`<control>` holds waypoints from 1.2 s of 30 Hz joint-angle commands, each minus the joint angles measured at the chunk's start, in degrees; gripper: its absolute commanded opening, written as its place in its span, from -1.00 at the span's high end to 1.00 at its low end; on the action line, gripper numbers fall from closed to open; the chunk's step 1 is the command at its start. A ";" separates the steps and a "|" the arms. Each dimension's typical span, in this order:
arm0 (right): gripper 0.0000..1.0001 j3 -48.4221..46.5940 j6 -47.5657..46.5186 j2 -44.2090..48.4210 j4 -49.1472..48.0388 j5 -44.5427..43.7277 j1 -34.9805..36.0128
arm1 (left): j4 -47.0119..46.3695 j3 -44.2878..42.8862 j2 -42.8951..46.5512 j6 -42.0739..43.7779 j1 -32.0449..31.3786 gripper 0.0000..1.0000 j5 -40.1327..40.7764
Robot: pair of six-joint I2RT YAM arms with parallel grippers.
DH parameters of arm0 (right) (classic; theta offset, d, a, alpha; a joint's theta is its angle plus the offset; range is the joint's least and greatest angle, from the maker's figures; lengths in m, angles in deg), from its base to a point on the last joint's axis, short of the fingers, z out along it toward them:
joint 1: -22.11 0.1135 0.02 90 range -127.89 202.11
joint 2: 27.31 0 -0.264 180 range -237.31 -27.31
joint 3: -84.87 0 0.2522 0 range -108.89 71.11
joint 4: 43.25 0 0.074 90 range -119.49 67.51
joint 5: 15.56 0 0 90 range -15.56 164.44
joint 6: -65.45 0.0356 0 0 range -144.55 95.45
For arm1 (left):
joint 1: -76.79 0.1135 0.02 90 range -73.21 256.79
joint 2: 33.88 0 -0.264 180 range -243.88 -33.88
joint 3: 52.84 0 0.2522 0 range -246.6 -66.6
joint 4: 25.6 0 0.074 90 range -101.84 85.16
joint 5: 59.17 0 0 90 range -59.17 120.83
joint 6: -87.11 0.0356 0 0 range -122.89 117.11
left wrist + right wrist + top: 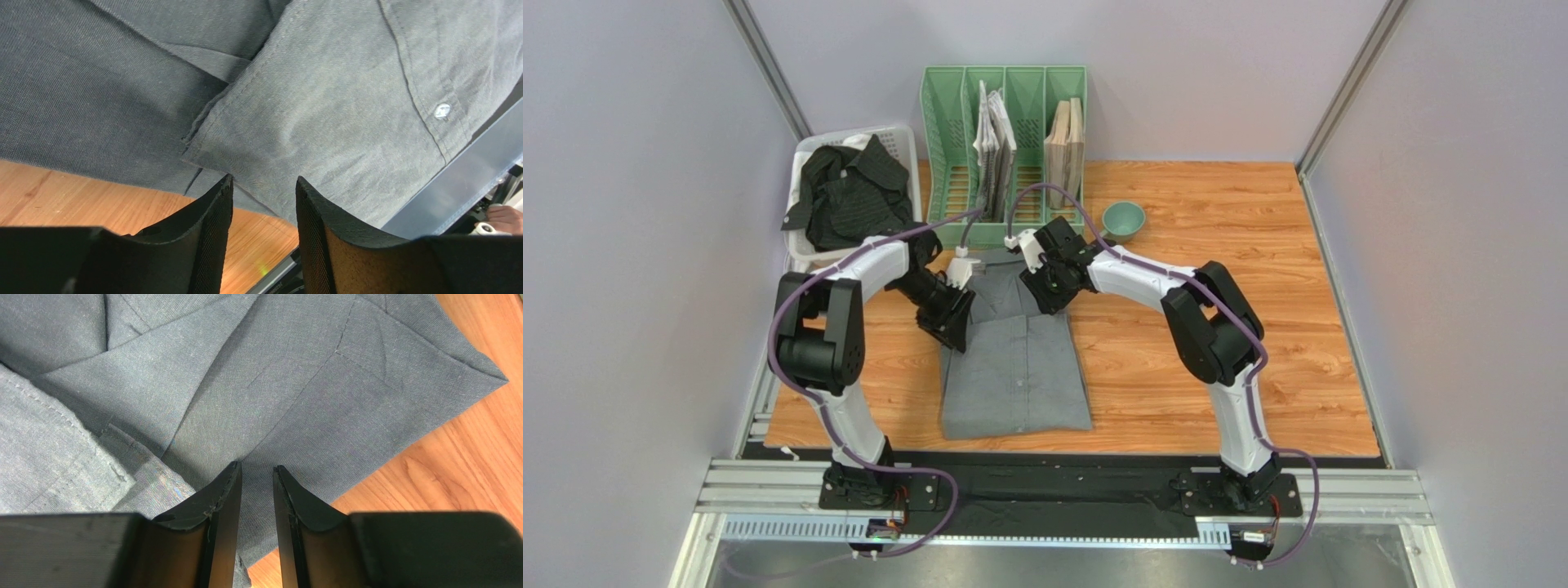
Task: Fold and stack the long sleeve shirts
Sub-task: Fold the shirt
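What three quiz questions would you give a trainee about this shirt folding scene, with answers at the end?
1. True or false: the black shirt lies in the white basket.
2. Which thing stands on the table just right of the green file rack? A. teal bowl B. mug C. tape roll
3. Fill in: the left end effector and the right end effector are both at the grey shirt's ____ end (near or far, from the arm bases).

Key: 1 true; 2 A; 3 far.
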 commanded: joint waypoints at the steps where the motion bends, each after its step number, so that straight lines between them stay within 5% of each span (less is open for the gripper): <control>1: 0.38 2.86 -0.17 1.43 1.37 -2.36 0.17 | -1.03 -1.48 -0.47 -1.28 0.16 0.03 0.44; 5: 0.38 3.56 -0.34 1.61 1.90 -3.06 0.35 | -0.68 -0.51 -0.21 -1.72 0.16 0.06 2.53; 9: 0.38 4.88 -0.26 2.13 1.98 -3.41 0.53 | -2.95 2.48 3.82 -2.60 0.16 -0.25 3.17; 13: 0.39 6.55 -0.26 3.36 1.81 -4.20 0.70 | -1.56 1.61 2.43 -1.38 0.16 -0.27 -0.69; 17: 0.39 7.60 -0.08 4.24 1.89 -5.52 0.70 | 0.73 0.29 0.24 0.38 0.16 0.14 -8.24; 23: 0.39 8.57 -0.08 4.42 1.46 -8.68 0.61 | 4.07 -0.86 -1.88 1.70 0.25 0.94 -8.97; 36: 0.39 8.40 -0.43 4.86 1.37 -10.97 -0.62 | 5.74 1.08 1.37 4.17 0.34 1.00 -0.61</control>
